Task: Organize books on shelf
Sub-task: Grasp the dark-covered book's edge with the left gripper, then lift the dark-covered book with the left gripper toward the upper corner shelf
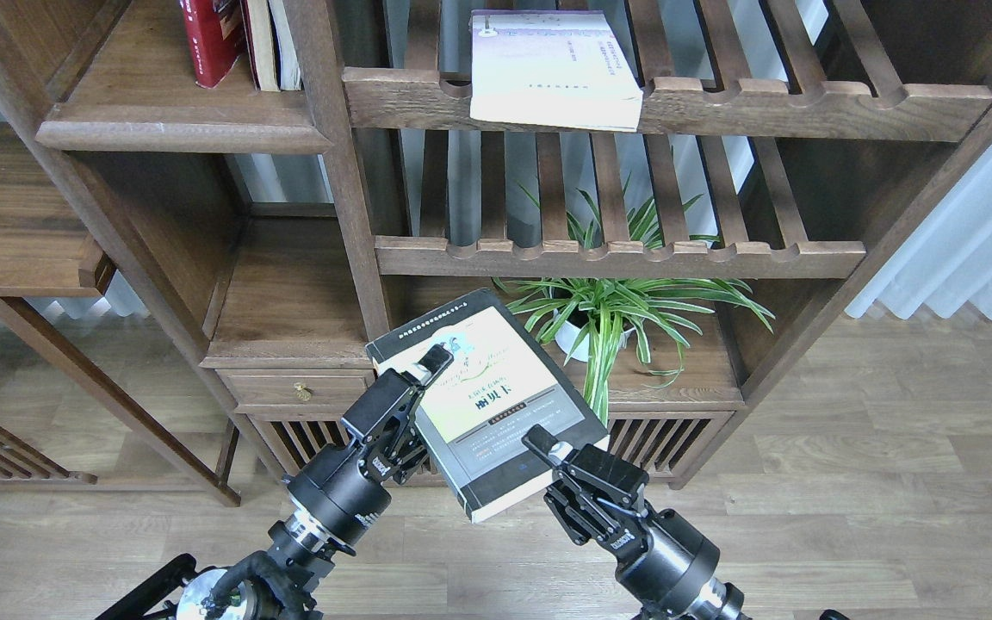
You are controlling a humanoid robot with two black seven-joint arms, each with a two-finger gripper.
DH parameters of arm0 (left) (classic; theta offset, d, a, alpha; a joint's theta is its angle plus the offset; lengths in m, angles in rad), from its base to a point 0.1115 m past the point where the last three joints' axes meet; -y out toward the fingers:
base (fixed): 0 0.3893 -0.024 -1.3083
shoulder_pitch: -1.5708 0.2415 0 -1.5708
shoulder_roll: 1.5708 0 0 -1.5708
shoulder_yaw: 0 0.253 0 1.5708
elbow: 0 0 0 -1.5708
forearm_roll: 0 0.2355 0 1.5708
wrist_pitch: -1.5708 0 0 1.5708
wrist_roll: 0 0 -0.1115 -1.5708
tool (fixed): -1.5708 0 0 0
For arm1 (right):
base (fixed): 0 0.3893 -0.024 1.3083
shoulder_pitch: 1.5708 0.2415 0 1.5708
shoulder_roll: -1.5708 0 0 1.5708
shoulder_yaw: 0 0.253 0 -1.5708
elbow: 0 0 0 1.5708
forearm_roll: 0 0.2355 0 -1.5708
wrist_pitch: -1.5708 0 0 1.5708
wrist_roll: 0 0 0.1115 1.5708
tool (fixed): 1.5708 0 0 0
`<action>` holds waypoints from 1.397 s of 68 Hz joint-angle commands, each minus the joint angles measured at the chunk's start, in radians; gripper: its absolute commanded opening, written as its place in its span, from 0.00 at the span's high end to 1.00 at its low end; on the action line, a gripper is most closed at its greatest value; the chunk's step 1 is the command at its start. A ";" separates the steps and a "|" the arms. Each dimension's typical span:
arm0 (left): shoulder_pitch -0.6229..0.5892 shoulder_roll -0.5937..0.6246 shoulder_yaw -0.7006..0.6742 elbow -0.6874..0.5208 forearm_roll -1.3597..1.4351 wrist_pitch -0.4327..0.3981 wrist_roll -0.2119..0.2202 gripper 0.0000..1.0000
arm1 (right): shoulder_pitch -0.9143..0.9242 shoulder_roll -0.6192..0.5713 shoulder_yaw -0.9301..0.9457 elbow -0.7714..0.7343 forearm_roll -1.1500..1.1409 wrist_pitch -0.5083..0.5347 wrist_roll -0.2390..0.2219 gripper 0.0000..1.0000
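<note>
Dark brown wood on the shelf [177, 129], smooth, grain showing, soft shine on the rounded front edge. Same brown wood on the slatted racks [668, 112]. Pale wood planks on the floor [892, 482], matt. Paper covers on the books: glossy on the red book [212, 39], smooth on the white book [552, 73], a slight sheen on the black-edged book [483, 400]. Black matt metal or plastic on the left gripper [414, 387] and right gripper [558, 461]. Small shiny brass knob [302, 393] on the drawer. White glossy pot [572, 336] under the leaves. Thin white cloth curtain [978, 250].
</note>
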 commanded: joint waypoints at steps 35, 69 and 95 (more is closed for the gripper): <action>-0.253 0.247 -0.169 -0.011 0.016 0.000 0.084 1.00 | -0.001 0.006 0.044 -0.032 -0.061 0.000 0.015 0.36; -0.936 0.952 -0.081 -0.011 0.197 0.000 0.240 0.99 | 0.011 0.049 0.063 -0.084 -0.061 0.000 0.018 0.36; -1.082 1.146 -0.090 0.001 0.369 0.000 0.251 0.98 | 0.019 0.064 0.061 -0.084 -0.061 0.000 0.018 0.36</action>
